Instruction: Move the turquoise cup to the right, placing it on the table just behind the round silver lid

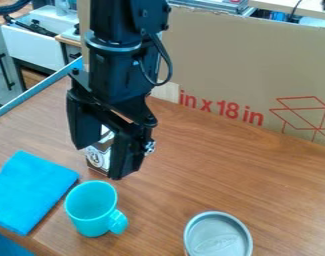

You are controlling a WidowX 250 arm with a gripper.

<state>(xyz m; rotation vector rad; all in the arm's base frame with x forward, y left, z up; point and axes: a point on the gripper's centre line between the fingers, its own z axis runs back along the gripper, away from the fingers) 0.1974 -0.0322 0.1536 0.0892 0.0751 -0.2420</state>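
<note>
Where one end effector (98,161) hangs, one mug (90,215), small box (96,156), cloth (31,187), can (218,237)

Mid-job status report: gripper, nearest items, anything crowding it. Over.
Gripper open over the table. Small box partly hidden behind fingers; contact unclear. Turquoise mug close in front, blue cloth beside mug.

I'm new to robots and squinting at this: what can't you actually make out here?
All in the camera view:
Small box: largely hidden behind the gripper.
Silver-topped container: cut off by the bottom edge.
Blue cloth: cut by the left edge.
Arm: cut off by the top edge.
</note>
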